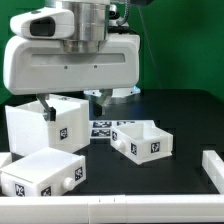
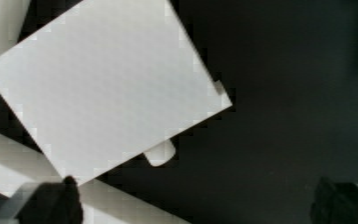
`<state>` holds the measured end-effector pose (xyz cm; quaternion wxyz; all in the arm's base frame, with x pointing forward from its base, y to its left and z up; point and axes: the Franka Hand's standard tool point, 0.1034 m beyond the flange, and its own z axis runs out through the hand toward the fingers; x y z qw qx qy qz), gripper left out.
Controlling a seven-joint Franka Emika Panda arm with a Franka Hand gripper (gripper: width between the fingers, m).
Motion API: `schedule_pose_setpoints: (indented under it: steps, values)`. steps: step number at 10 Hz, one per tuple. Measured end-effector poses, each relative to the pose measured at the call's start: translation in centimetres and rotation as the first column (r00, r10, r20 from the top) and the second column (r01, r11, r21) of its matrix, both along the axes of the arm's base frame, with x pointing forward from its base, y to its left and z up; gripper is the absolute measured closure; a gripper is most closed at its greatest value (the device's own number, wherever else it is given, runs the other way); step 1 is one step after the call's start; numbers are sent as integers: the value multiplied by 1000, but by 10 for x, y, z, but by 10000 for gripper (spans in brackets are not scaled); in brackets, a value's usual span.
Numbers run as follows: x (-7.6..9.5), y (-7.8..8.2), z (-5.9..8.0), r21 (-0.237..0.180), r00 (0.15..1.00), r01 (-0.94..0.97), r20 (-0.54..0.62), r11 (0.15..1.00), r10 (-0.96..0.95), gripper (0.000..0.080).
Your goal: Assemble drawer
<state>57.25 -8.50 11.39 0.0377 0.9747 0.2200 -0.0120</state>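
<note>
Tray first: the near tray (image 1: 40,175) sits at seven o'clock in the exterior view, closest to the camera, with tags on two of its sides. Just behind it, at nine o'clock, stands the housing (image 1: 40,128), upright, one tag showing on the side toward the middle; whether the two touch I cannot tell. The second tray (image 1: 140,140) lies open side up at about four o'clock, near centre, well apart from the housing; the marker board (image 1: 112,128) lies flat between them, a little farther back. At twelve o'clock, behind all this, the arm (image 1: 70,50) fills the frame and shows its own hand in that view.

In the wrist view the gripper (image 2: 197,200) hangs over a broad white face turned cornerwise (the near tray's, I judge, though no tag shows to prove it). Its fingers (image 2: 51,200) stand wide apart with nothing between them, and they seem clear of that face.

By my judgement the task is barely begun: both trays lie outside the housing, neither is lined up with an opening, and nothing is held. What is left is to grasp a tray, carry it to the housing's open side and slide it in; then the same for the other.
</note>
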Motion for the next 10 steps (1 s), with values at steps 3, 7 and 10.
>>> schedule_pose_setpoints:
  steps: [3,7,10]
  values:
    - [-17,-5,11,-1,969,247,16,969,-247,151]
    - [-40,2,15,22,882,472,6,882,-472,151]
    - [-44,5,13,49,714,700,-37,712,-699,151]
